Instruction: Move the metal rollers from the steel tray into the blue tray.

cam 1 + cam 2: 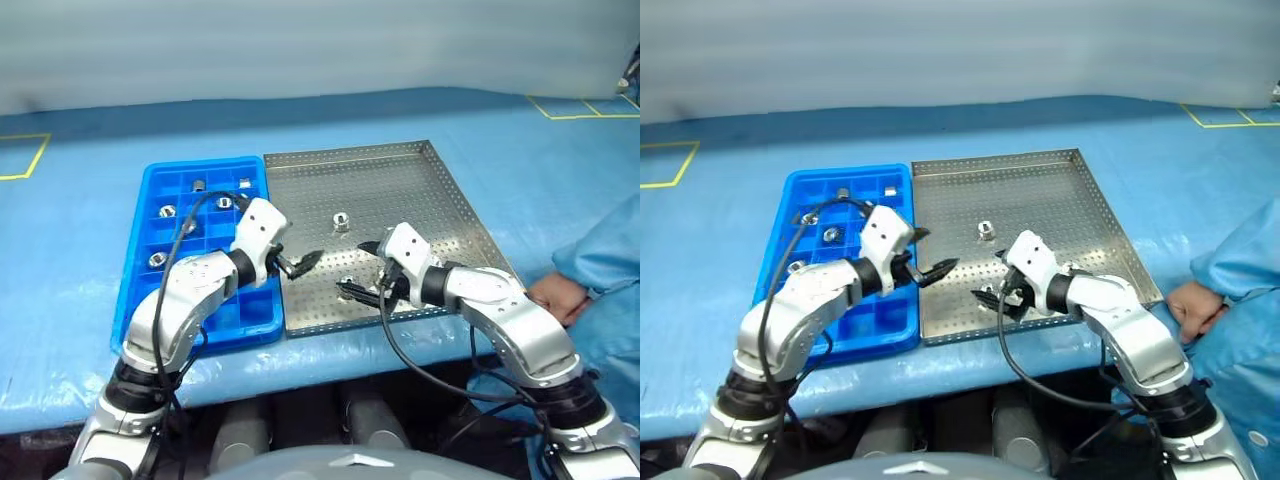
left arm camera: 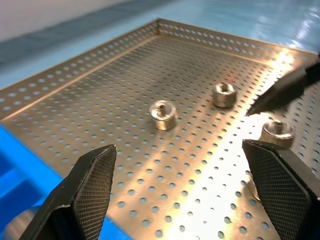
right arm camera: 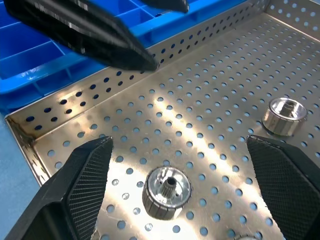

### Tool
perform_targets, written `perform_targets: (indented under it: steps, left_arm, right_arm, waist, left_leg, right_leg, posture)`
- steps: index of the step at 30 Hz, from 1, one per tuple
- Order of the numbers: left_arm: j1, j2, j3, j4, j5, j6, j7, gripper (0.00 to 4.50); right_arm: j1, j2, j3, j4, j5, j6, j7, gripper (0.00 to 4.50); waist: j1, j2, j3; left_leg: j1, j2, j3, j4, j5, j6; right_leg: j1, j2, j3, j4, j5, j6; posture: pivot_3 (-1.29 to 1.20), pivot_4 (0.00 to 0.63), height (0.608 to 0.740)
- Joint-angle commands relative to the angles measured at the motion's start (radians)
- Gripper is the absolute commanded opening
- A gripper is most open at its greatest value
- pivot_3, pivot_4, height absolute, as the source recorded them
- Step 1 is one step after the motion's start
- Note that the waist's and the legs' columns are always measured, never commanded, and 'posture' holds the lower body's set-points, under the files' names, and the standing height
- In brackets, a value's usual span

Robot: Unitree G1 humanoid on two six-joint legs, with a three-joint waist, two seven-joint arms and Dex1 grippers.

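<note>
The steel tray (image 1: 440,200) lies beside the blue tray (image 1: 150,300), which is on its left. Four metal rollers rest on its perforated floor: one (image 2: 163,114) mid-tray, another (image 2: 224,94) beyond it, and two by the right gripper's finger. My left gripper (image 1: 300,265) hovers open and empty over the steel tray's left edge. Facing it, my right gripper (image 1: 358,270) is open near the front rim, with one roller (image 3: 166,192) on the floor between its spread fingers, untouched. Several rollers (image 1: 167,211) sit in the blue tray's compartments.
A person's hand (image 1: 555,297) in a blue sleeve (image 1: 605,250) rests by the steel tray's front right corner. Both trays sit on a blue-covered table (image 1: 80,370) near its front edge. Black cables (image 1: 400,350) loop from both wrists.
</note>
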Motion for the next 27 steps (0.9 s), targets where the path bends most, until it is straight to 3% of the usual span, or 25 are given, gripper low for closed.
perform_targets:
  steps: [1,18,21,24,26,27]
  left_arm:
    - [-0.045,0.006,-0.046,0.079,0.031,-0.053,-0.041,4.36]
    - [-0.080,-0.043,-0.194,0.318,0.133,-0.092,-0.104,4.36]
    - [-0.074,-0.050,-0.189,0.333,0.146,-0.096,-0.099,3.73]
    - [-0.059,-0.055,-0.175,0.309,0.131,-0.108,-0.119,2.78]
    - [-0.049,-0.061,-0.159,0.296,0.116,-0.117,-0.127,2.78]
    - [-0.046,-0.065,-0.149,0.291,0.112,-0.117,-0.123,2.54]
  right_arm:
    - [0.033,-0.010,-0.047,-0.066,0.025,0.009,-0.006,4.50]
    - [0.082,0.033,-0.051,-0.111,0.014,0.017,-0.078,4.50]
    - [0.081,0.037,-0.049,-0.108,0.012,0.013,-0.082,4.50]
    - [0.078,0.043,-0.041,-0.101,0.010,0.010,-0.085,4.50]
    - [0.074,0.048,-0.033,-0.092,0.009,0.009,-0.083,4.50]
    - [0.070,0.051,-0.027,-0.085,0.008,0.009,-0.080,4.50]
  waist:
    - [-0.008,0.000,0.000]
    - [-0.106,0.000,0.000]
    - [-0.112,0.001,-0.001]
    - [-0.116,0.001,-0.001]
    - [-0.119,0.001,-0.001]
    - [-0.120,0.001,-0.001]
  left_leg:
    - [0.000,0.000,0.000,0.000,0.000,0.000]
    - [0.000,-0.001,-0.001,0.001,0.000,0.000]
    - [0.001,-0.001,-0.001,0.001,0.000,0.000]
    - [0.001,0.000,-0.001,0.001,0.000,0.000]
    - [0.000,0.000,-0.002,0.001,0.000,0.000]
    - [0.000,0.001,-0.002,0.001,0.000,0.000]
  right_leg:
    - [0.000,0.000,0.000,0.000,-0.001,0.001]
    - [0.001,0.000,0.001,0.001,-0.002,0.005]
    - [0.001,0.000,0.001,0.001,-0.002,0.005]
    - [0.001,0.000,0.001,0.001,-0.002,0.005]
    - [0.001,0.000,0.001,0.001,-0.002,0.005]
    - [0.001,0.000,0.001,0.001,-0.002,0.005]
  posture:
    - [-0.23,0.150,0.740]
    - [-0.29,0.150,0.740]
    - [-0.29,0.150,0.740]
    - [-0.28,0.150,0.740]
    - [-0.28,0.150,0.740]
    - [-0.28,0.150,0.740]
